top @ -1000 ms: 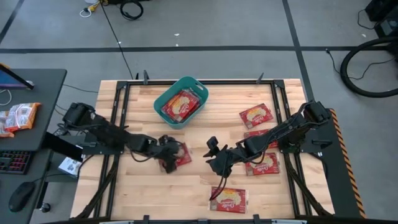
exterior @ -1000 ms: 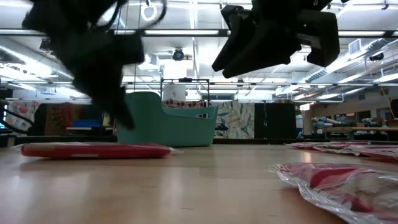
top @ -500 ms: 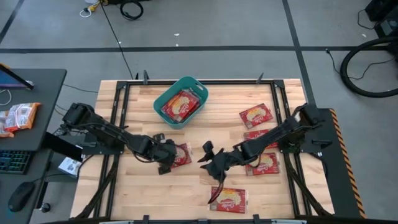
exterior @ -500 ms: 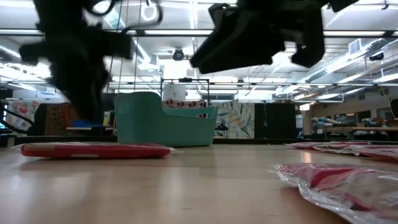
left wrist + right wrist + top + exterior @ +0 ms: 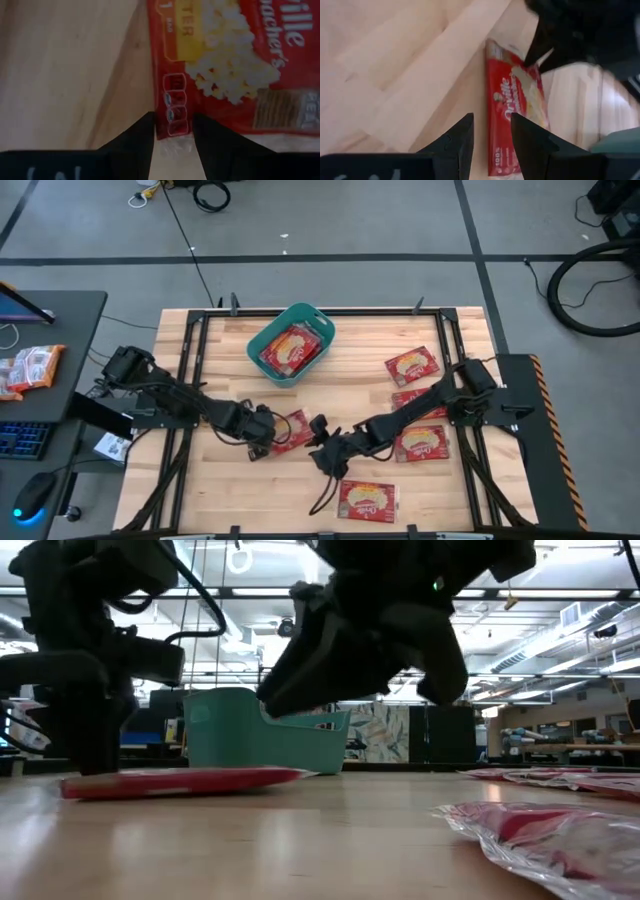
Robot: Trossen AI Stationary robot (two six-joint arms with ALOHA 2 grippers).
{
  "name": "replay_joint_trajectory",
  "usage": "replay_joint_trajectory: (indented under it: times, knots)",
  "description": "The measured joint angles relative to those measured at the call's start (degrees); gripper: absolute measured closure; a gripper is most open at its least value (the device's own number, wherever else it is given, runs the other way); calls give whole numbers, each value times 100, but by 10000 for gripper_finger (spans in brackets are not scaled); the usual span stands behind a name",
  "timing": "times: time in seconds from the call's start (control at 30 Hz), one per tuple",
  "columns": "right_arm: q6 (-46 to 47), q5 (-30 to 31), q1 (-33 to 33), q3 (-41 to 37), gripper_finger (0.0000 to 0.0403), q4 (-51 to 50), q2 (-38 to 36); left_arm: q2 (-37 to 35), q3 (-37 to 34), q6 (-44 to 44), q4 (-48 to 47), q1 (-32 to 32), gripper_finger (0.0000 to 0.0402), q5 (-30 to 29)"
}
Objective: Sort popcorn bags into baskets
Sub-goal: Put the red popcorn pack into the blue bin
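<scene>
A red popcorn bag (image 5: 292, 428) lies flat on the wooden table, left of its middle. It also shows in the low view (image 5: 190, 780). My left gripper (image 5: 262, 430) points down at the bag's left end, open, its fingers straddling a corner (image 5: 172, 130). My right gripper (image 5: 318, 442) hovers open just right of the same bag (image 5: 515, 110), touching nothing. The teal basket (image 5: 262, 330) at the far middle holds red bags (image 5: 292, 348). Several more bags lie on the table's right side (image 5: 412, 365) and near edge (image 5: 368, 498). My left gripper comes from above, pointing down, at a corner of the bag's left end. One finger (image 5: 140, 145) stands beside the bag's side edge and the other (image 5: 210, 145) covers its face. The clear seal (image 5: 172, 147) shows between them. The bag rests on the table.
The black table frame (image 5: 190, 380) runs along both sides under the arms. A desk at the left holds an orange-white snack packet (image 5: 30, 368), a keyboard and a mouse. The two grippers are close together over the table's middle.
My left gripper has come down onto the bag's left end. My right gripper has moved toward the table's left and near edge and lower, closing in on the same bag. The bag has shifted a little toward the right and now sits slightly tilted in the low view.
</scene>
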Motion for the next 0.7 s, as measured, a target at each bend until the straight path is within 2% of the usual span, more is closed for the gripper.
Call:
replay_joint_trajectory:
  times: [0.2, 0.33, 0.6, 0.7]
  knots:
    - [-8, 33, -29, 16, 269, -438, -2, 18, -26, -252, 1041, -305, 260, -88]
    - [-211, 51, -29, 16, 269, -567, -3, 101, -23, -122, 1808, -370, 260, -490]
    - [-895, 202, -50, 7, 269, -1153, 19, 185, 68, 354, 1966, -357, 260, -622]
    - [-1257, 284, -103, -27, 269, -1142, 19, 183, 158, 593, 1972, -341, 260, -920]
